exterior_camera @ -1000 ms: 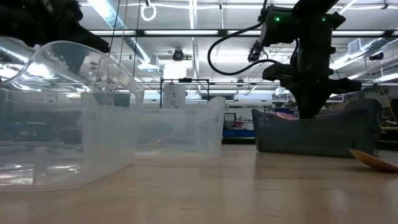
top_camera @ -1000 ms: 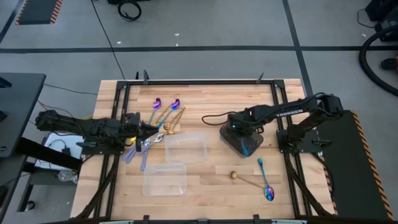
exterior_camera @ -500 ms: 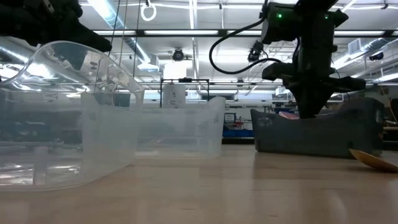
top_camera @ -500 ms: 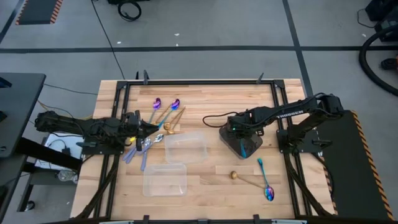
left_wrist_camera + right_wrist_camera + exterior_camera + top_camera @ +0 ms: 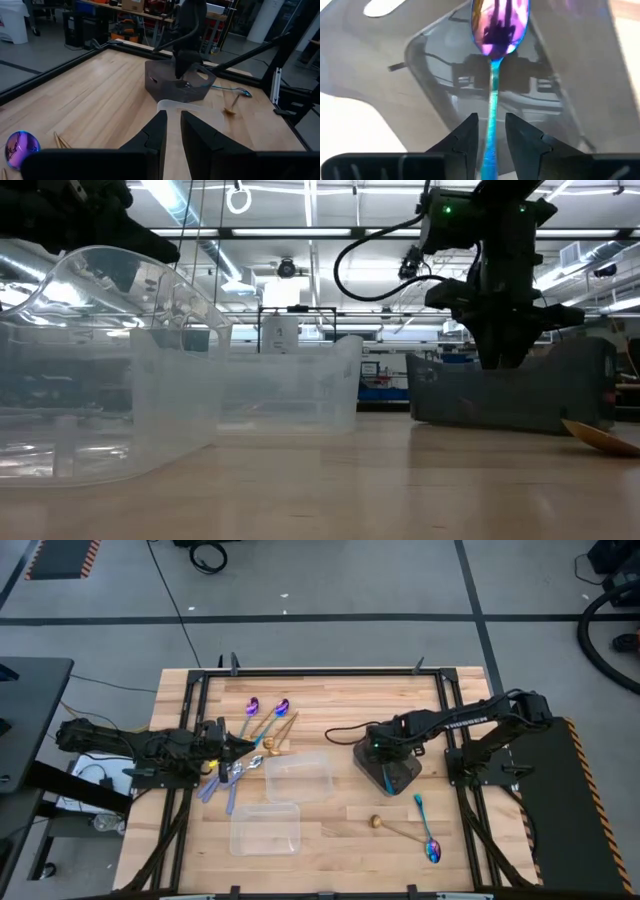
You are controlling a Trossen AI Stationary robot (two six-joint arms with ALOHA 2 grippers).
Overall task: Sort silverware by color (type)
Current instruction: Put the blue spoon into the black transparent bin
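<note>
My right claw (image 5: 491, 134) hangs over the dark grey tray (image 5: 388, 768) near the middle of the desk (image 5: 330, 700), its fingers now parted, letting go of the slim blue handle of an iridescent purple-blue spoon (image 5: 496, 30). The bowl of that spoon points away from the fingers, down into the tray; I cannot tell whether it touches the tray floor yet.

My left claw (image 5: 171, 131) waits at the left side of the desk beside the unsorted cluster of spoons (image 5: 250, 740). Its fingers stand a narrow gap apart with nothing between them.

Other silverware lies well apart: a second iridescent spoon (image 5: 428, 835) and a gold spoon (image 5: 390, 826) rest on bare wood in front of the grey tray. Two clear plastic trays (image 5: 297, 777) sit between the arms, both apparently without spoons.

I judge these spoons light, stiff and slick. The polished handle is thin, so it could pivot or slide in a pinch. Taking it mid-handle, across the flat faces, should hold best. Lying flat on the wood, a spoon gives little to get under, so the raised neck beside the bowl looks the likeliest spot. A release low over the tray should be harmless; metal this small will not be damaged.
</note>
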